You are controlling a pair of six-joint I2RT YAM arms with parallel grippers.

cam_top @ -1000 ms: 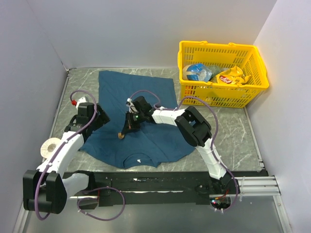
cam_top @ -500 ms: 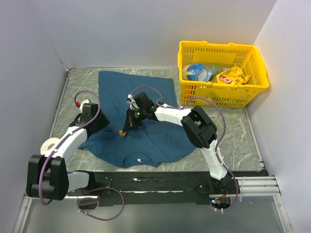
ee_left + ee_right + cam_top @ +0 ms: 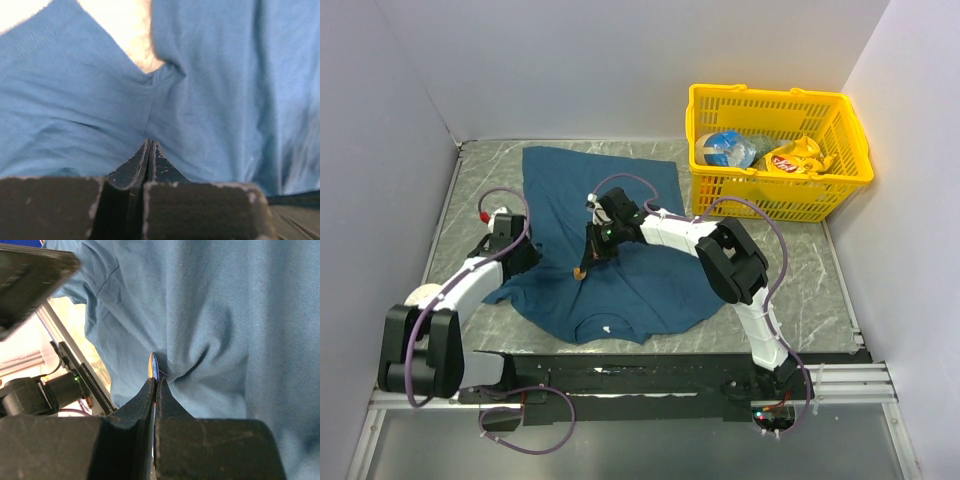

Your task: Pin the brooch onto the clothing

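The clothing point(image 3: 620, 280), a dark teal T-shirt, lies flat mid-table with its white neck label near the front edge. My right gripper point(image 3: 588, 260) hovers over its middle, shut on the brooch point(image 3: 579, 272). In the right wrist view the brooch point(image 3: 153, 365) is a thin orange-and-blue disc seen edge-on, sticking out of the fingertips against puckered cloth point(image 3: 215, 330). My left gripper point(image 3: 526, 260) is at the shirt's left sleeve edge. Its jaws point(image 3: 150, 143) are pressed together on the fabric point(image 3: 215, 100), and creases run to the tips.
A yellow basket point(image 3: 775, 150) with snack packs stands at the back right. A white roll point(image 3: 420, 297) lies by the left arm near the left wall. Walls close in the left, back and right sides.
My left gripper has gone from open to shut at the sleeve edge as its arm drew in toward the shirt. The right gripper shifted slightly right and back with the brooch.
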